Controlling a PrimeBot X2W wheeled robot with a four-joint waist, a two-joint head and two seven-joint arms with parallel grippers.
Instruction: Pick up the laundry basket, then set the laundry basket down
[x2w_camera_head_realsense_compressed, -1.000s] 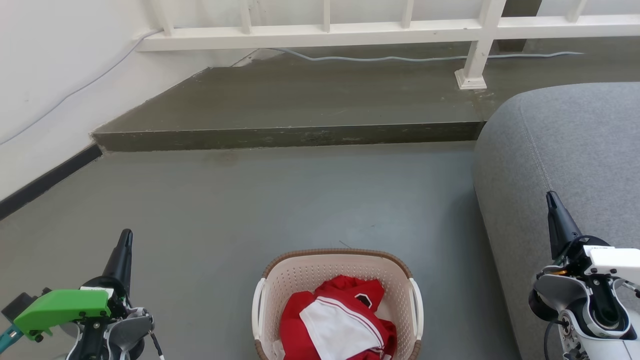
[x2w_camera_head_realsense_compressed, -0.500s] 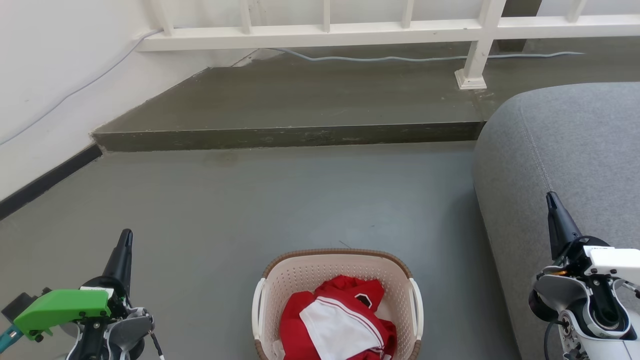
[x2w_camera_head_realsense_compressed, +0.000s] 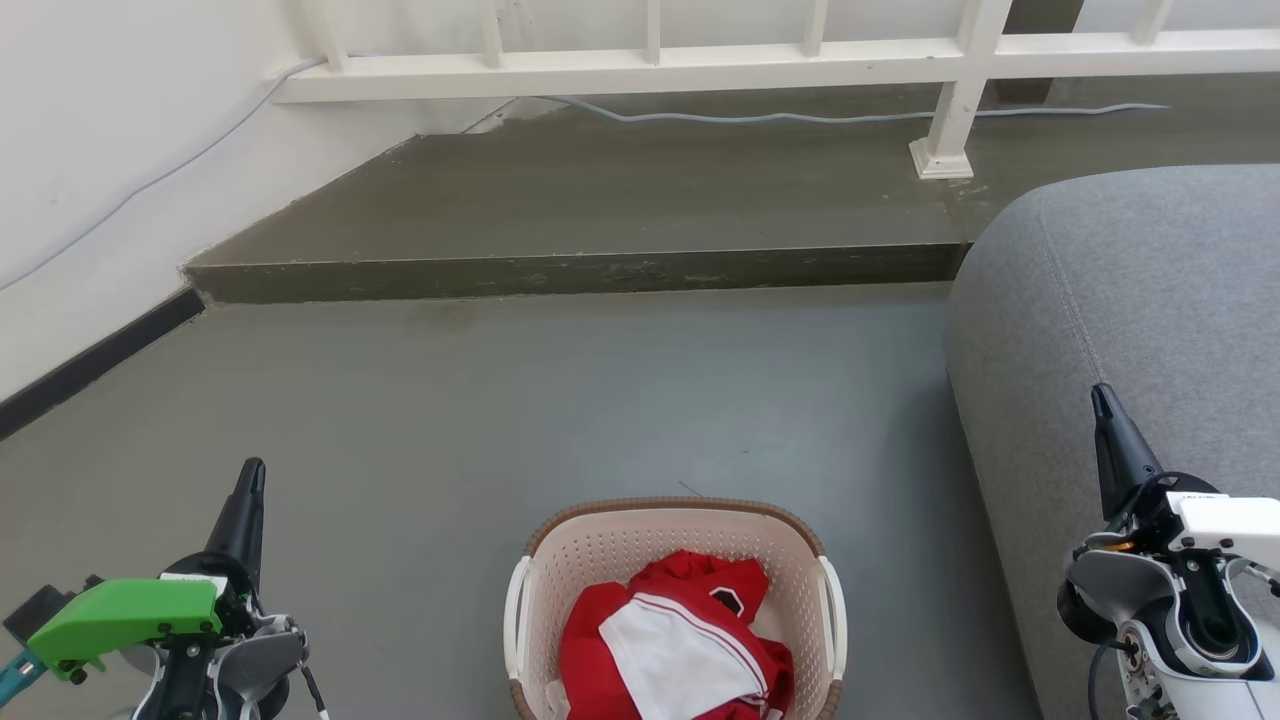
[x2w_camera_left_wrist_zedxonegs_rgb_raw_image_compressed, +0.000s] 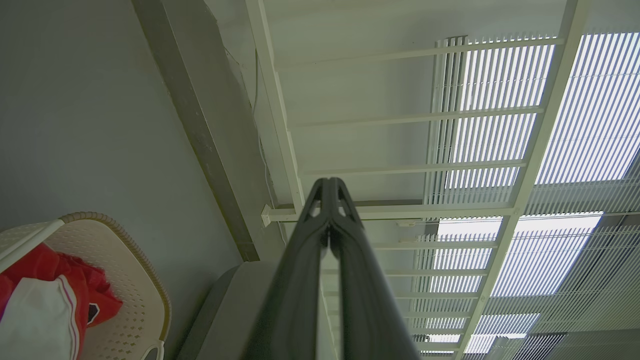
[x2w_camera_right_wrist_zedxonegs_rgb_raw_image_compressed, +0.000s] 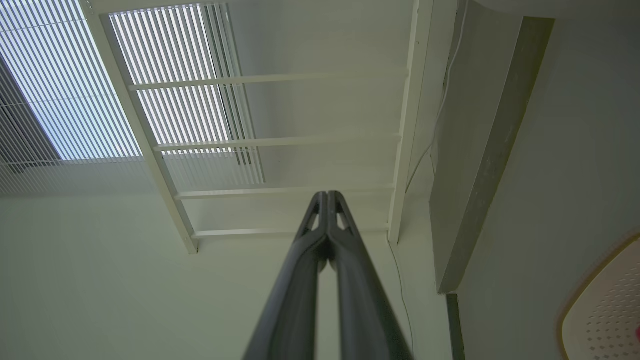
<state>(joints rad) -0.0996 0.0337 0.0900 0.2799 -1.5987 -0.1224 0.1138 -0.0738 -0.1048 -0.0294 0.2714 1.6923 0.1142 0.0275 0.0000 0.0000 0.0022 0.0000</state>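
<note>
Soft even daylight everywhere, head view is crisp and the laundry basket (x2w_camera_head_realsense_compressed: 600, 560) barely throws a shadow on the floor (x2w_camera_head_realsense_compressed: 450, 420), but both wrist views warp straight lines near the edges and the blinds (x2w_camera_left_wrist_zedxonegs_rgb_raw_image_compressed: 590, 125) glare bright white.

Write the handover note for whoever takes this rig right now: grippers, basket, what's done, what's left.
Left gripper: shut, empty, off to the basket's left, not touching it.
Right gripper: shut, empty, seen against the grey sofa, clear of the basket.
Laundry basket: on the floor between the arms, red and white clothing inside.
Done: nothing; no grasp yet.
Left: probably open both grippers, take the white handles, lift, then set it down.
</note>
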